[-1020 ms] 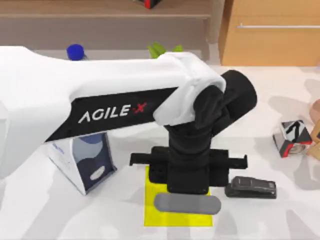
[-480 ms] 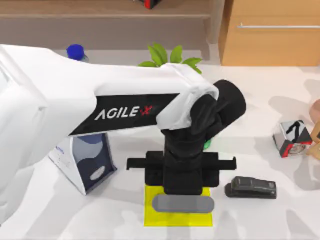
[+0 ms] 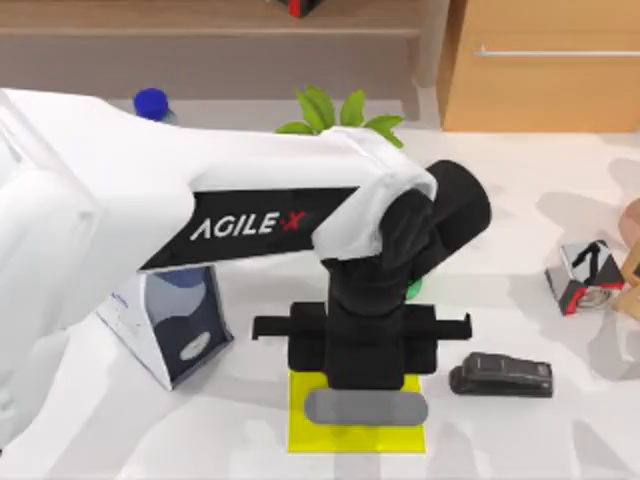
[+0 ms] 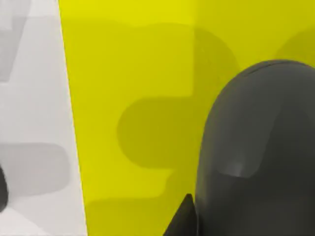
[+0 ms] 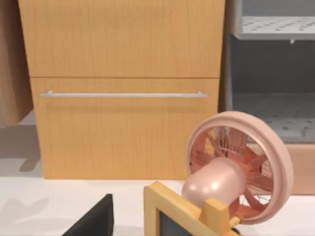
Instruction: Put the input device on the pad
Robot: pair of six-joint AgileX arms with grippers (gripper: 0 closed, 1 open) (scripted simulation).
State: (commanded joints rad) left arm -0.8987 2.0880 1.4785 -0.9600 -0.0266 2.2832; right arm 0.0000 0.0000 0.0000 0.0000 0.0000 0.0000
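Almost nothing has shifted in the last half second: my left gripper (image 3: pixel 364 385) stays low over the pad (image 3: pixel 302 435), whether its fingers grip I cannot tell. I see the dark input device (image 3: pixel 365 407) under that gripper, over the yellow pad, the black stapler (image 3: pixel 501 375) just right of it.

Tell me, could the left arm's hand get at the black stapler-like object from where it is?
Probably yes: the left hand is over the pad, and the black stapler-like object lies just to its right with bare table between.
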